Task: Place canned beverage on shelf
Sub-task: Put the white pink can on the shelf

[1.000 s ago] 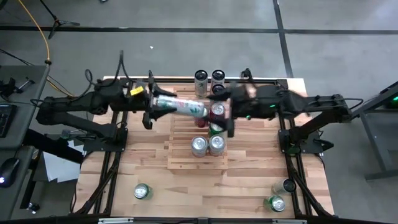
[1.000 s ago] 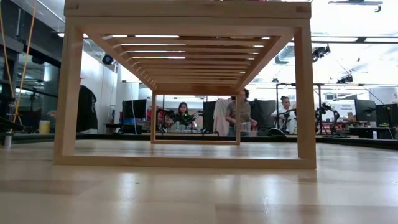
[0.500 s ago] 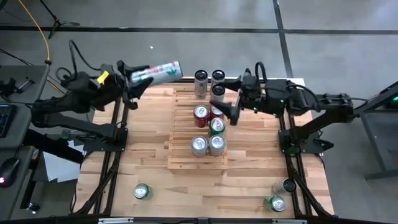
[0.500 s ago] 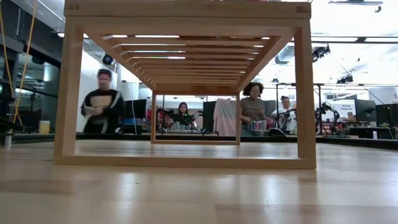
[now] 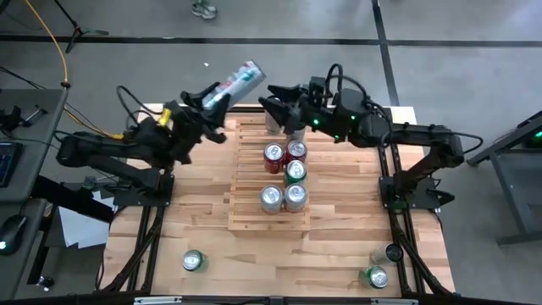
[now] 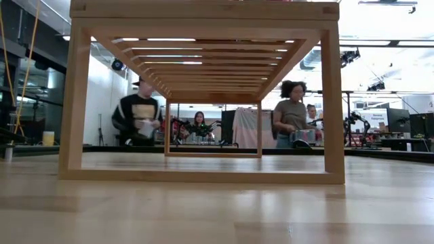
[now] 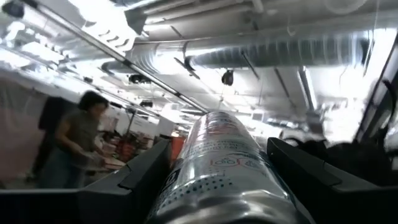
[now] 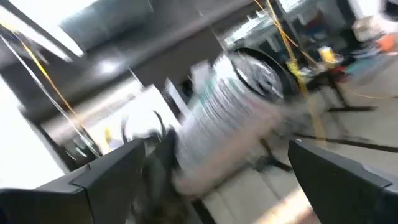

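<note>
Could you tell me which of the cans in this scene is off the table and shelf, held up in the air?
It is the tall silver can clamped in the left gripper, tilted above the table's far edge. The other cans all stand on the shelf or the tabletop.

This is a robotics lab or workshop. Beyond the wooden table (image 6: 203, 203), the low view shows an open hall with ceiling strip lights (image 6: 169, 39), exposed ducts (image 7: 273, 53), rows of workbenches with other robot arms (image 6: 356, 125), and people (image 6: 139, 118) walking about. Off the table's left edge, the high view shows a grey concrete floor (image 5: 440, 21), a yellow cable (image 5: 51, 30) and a computer mouse (image 5: 10, 227).
</note>
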{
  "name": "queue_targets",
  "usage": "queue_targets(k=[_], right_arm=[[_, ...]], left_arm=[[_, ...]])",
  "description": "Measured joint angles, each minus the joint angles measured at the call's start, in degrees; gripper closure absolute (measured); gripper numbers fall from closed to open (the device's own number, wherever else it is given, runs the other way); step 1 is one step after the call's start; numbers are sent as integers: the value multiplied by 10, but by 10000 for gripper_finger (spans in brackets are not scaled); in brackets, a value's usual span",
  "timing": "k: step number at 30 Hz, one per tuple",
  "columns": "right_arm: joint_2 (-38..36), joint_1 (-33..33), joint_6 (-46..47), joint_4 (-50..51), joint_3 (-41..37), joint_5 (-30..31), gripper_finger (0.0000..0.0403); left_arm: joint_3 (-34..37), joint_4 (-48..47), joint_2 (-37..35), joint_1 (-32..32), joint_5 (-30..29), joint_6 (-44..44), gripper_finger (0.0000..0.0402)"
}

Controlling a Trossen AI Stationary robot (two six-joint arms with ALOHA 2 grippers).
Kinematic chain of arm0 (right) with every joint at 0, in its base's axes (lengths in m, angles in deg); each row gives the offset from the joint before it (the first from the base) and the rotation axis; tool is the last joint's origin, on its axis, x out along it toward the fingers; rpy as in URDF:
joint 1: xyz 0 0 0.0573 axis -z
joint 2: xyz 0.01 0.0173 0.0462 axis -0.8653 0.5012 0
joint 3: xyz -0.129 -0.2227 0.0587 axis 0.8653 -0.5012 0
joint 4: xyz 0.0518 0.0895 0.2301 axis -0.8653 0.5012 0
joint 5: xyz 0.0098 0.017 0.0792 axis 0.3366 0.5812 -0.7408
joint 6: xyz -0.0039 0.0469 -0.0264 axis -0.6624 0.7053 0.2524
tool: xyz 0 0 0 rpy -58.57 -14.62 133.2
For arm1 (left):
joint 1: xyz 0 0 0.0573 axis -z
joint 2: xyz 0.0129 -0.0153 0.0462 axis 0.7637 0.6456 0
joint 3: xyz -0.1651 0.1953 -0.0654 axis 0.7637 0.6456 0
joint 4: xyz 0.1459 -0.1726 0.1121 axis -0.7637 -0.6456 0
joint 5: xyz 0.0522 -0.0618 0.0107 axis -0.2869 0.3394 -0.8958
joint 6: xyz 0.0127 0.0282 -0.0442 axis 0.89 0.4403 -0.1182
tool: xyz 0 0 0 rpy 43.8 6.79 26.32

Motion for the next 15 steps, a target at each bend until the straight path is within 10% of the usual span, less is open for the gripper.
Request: queue_targets(k=[15], right_arm=[[26,18,55,-121,0,-42,22]], left_arm=[[-99,-50,92,72,-20,220,173]])
